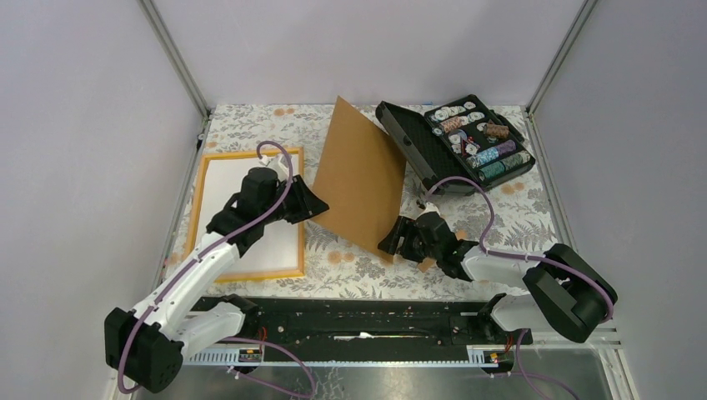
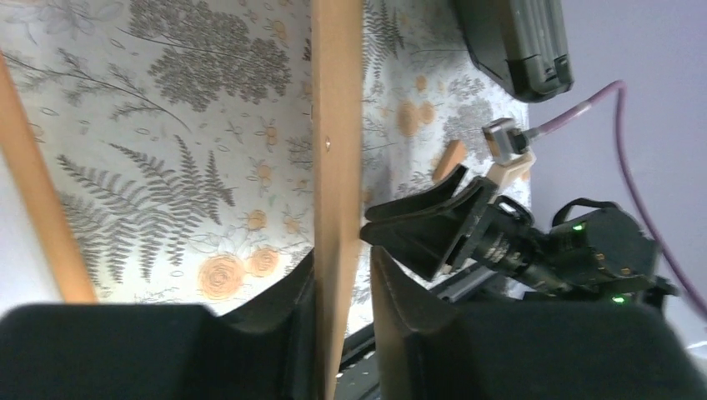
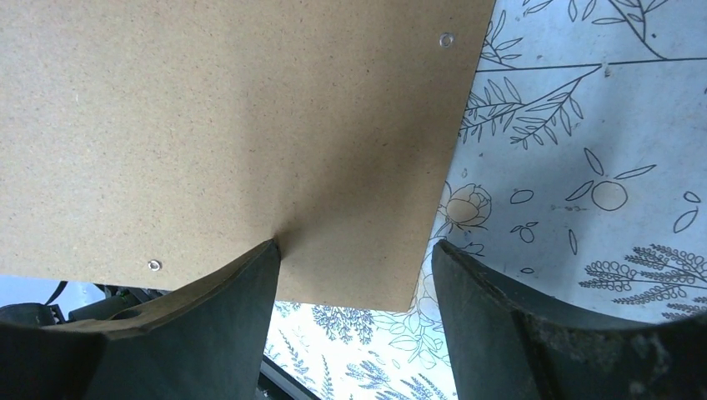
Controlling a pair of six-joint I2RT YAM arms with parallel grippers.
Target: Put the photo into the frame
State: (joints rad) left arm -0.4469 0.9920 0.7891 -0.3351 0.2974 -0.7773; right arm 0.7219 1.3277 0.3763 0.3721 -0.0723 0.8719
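Left pincer point(image 2: 340, 255) jaws narrow, right pincer point(image 3: 354, 246) wide, both reaching forward

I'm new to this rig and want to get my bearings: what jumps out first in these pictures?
A large brown board raised mid-table stands out: the left gripper straddles its edge, and the right gripper, open, sits at its near corner. To the left lies the orange frame with a white sheet inside; far right, an open black case of chips.
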